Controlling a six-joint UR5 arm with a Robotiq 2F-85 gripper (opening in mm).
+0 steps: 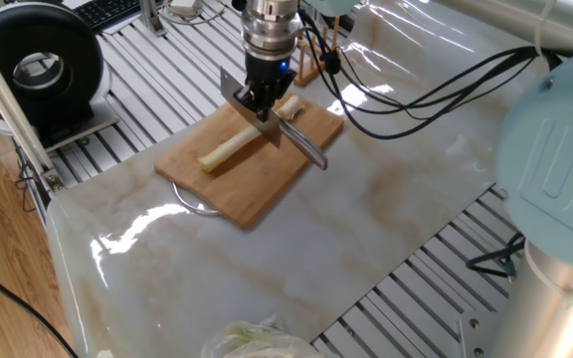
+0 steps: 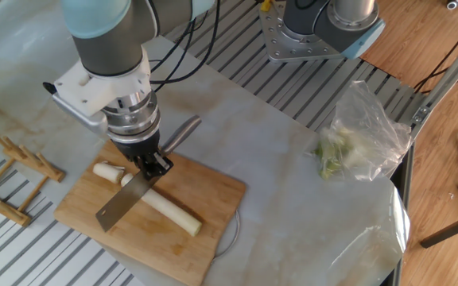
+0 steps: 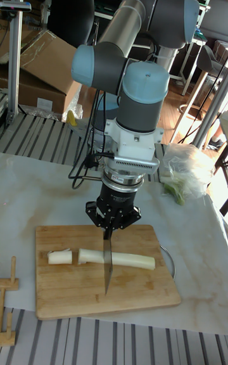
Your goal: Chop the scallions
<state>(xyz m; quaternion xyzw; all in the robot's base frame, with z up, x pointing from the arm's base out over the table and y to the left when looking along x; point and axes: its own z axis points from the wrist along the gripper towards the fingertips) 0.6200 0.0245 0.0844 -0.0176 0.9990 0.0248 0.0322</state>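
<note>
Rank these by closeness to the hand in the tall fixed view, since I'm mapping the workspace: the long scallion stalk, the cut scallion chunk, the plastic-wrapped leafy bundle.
1. Long scallion stalk: on the cutting board, just below the hand, under the knife.
2. Cut scallion chunk: at the board's left end.
3. Plastic-wrapped leafy bundle: off the board, far right on the table.

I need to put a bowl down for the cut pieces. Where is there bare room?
Marble sheet between cutting board and plastic bag is bare. The board is crowded: hand, knife, scallions.

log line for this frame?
claw: shut on knife | blade across scallion stalk | cut piece apart | all on cutting board
</note>
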